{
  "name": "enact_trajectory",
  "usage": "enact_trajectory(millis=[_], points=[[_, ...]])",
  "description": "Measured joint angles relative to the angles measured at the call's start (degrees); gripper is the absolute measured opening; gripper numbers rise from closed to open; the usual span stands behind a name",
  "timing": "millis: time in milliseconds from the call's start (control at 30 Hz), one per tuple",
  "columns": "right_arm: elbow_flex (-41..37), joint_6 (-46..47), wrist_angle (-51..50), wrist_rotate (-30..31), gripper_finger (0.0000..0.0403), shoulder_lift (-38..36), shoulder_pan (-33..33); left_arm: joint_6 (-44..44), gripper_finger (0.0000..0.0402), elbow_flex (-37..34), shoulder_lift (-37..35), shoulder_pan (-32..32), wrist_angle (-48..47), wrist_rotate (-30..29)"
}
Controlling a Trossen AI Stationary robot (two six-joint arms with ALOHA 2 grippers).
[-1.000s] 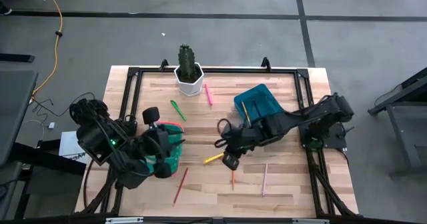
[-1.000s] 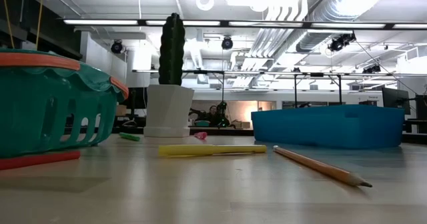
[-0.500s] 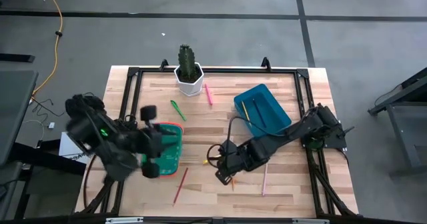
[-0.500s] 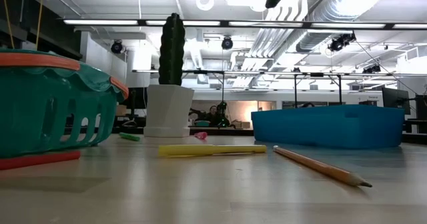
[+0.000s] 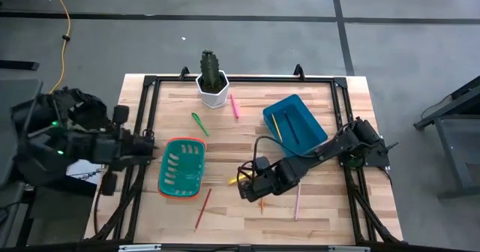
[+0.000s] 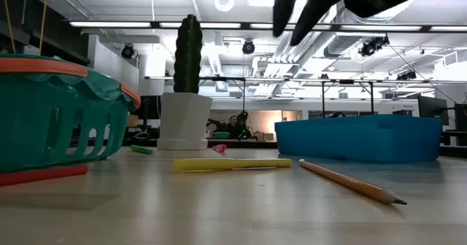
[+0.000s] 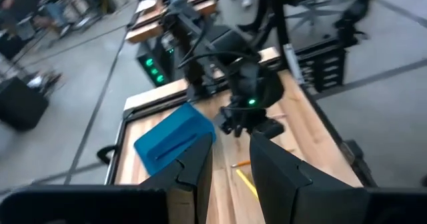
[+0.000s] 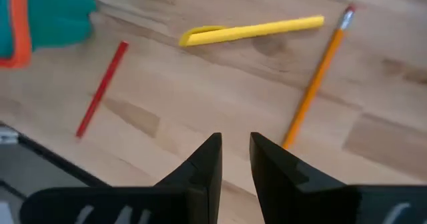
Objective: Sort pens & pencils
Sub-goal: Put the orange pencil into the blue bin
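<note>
My right gripper [image 8: 235, 139] hovers open and empty above the table's near middle [image 5: 251, 186], fingers pointing down. Just beyond it lie the yellow pen [image 8: 252, 31] and an orange pencil [image 8: 315, 77], flat on the wood. A red pencil [image 5: 203, 208] lies near the teal basket [image 5: 181, 167]. A salmon pencil [image 5: 297, 202] lies toward the near right. The green pen [image 5: 199, 124] and pink pen [image 5: 234, 106] lie by the cactus pot. My left gripper [image 7: 231, 141] hangs open over the table's left edge [image 5: 147, 144], pointing across the table.
A blue bin [image 5: 295, 122] holding a pencil stands at the far right. A white pot with a cactus [image 5: 212, 79] stands at the far middle. A black frame [image 5: 150, 94] rims the table. Bare wood lies along the near edge.
My left gripper has swung from over the teal basket back over the table's left edge and risen. My right gripper has come toward the near edge and down, rolling its wrist; its fingers now enter the low view from above. Nothing on the table has moved.
</note>
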Motion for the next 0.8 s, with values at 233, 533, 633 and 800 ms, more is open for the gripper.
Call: enact_trajectory(millis=[233,533,633,800], points=[[-0.13,6.22,0.75,-6.44,0.0069,5.28,-0.22,4.55,0.0088,-0.01,-2.49,-3.24,0.0,1.48],[-0.13,9.8,-0.08,-9.73,0.0069,7.94,-0.59,8.05,0.0088,-0.02,-5.11,-3.19,-0.02,4.08],[-0.11,10.0,-2.78,-10.55,0.0069,7.94,-1.13,8.85,0.0088,-0.02,-6.38,-3.16,0.0,4.29],[-0.11,9.06,-2.69,-12.26,0.0069,7.94,-2.3,9.8,0.0088,-0.02,-8.16,-3.16,0.0,4.61]])
